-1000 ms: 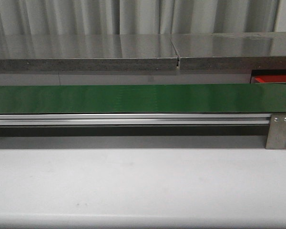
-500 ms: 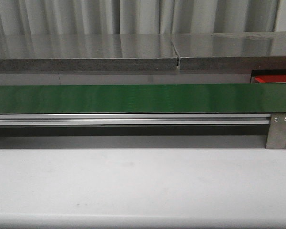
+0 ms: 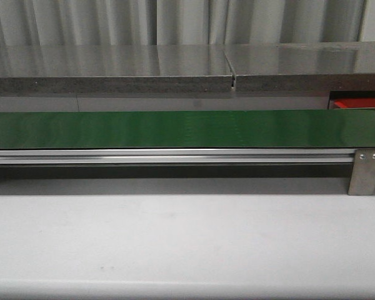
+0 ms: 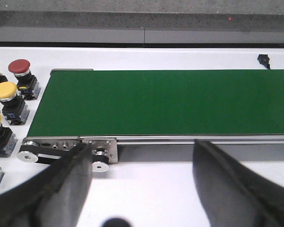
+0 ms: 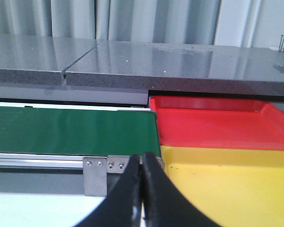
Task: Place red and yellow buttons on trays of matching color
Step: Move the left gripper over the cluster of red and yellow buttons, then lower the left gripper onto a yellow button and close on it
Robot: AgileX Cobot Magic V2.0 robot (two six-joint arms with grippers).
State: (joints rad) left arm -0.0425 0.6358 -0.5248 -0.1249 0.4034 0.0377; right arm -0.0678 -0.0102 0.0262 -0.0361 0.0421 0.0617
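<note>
Left gripper [image 4: 142, 182] is sitting with fingers spread wide apart, nothing between them, hovering over the white table [image 4: 151, 189] just short of the green conveyor belt [image 4: 165, 101]. Right gripper [image 5: 142, 189] is sitting with fingers pressed together, nothing gripped, in front of the belt's end bracket [image 5: 95, 176]. Buttons are lying off the belt's end on the table: yellow buttons [image 4: 4, 91] clustered, one red button [image 4: 19, 66] behind them. At the other end, yellow tray [image 5: 227, 189] is sitting nearest, red tray [image 5: 217, 124] directly behind it, both beside the belt. Front view is showing belt, table, grey counter [image 3: 112, 69].
</note>
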